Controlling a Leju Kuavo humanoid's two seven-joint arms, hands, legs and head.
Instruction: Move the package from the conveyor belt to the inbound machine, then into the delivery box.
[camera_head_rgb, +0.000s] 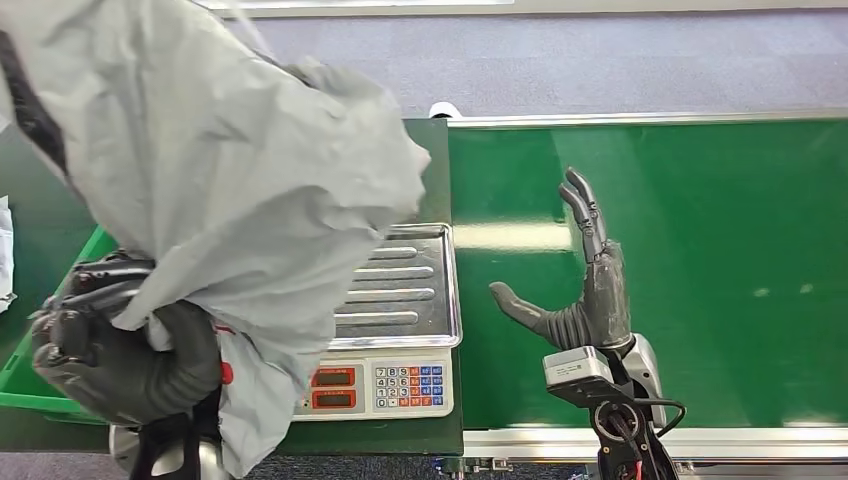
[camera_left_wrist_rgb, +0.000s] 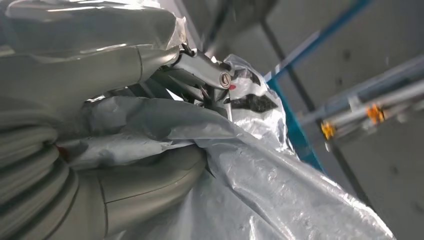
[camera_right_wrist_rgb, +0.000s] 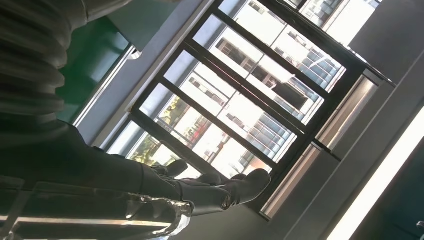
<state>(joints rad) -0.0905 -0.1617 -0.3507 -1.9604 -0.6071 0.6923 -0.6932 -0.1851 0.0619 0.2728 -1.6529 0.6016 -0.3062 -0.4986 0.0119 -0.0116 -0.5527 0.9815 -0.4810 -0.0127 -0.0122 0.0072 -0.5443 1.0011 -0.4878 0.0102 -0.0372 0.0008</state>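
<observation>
A large crumpled grey plastic package hangs high at the left, held up by my left hand, which grips its lower edge. It covers part of the scale, the inbound machine, with a steel tray and keypad. In the left wrist view the left hand clamps the silvery package between thumb and fingers. My right hand hovers over the green conveyor belt, fingers straight and thumb spread, holding nothing. The right wrist view shows the right hand extended and empty.
A green crate sits at the lower left, partly behind my left hand. The belt's metal edge runs along the front. Grey carpet lies beyond the belt. A white object pokes in at the left edge.
</observation>
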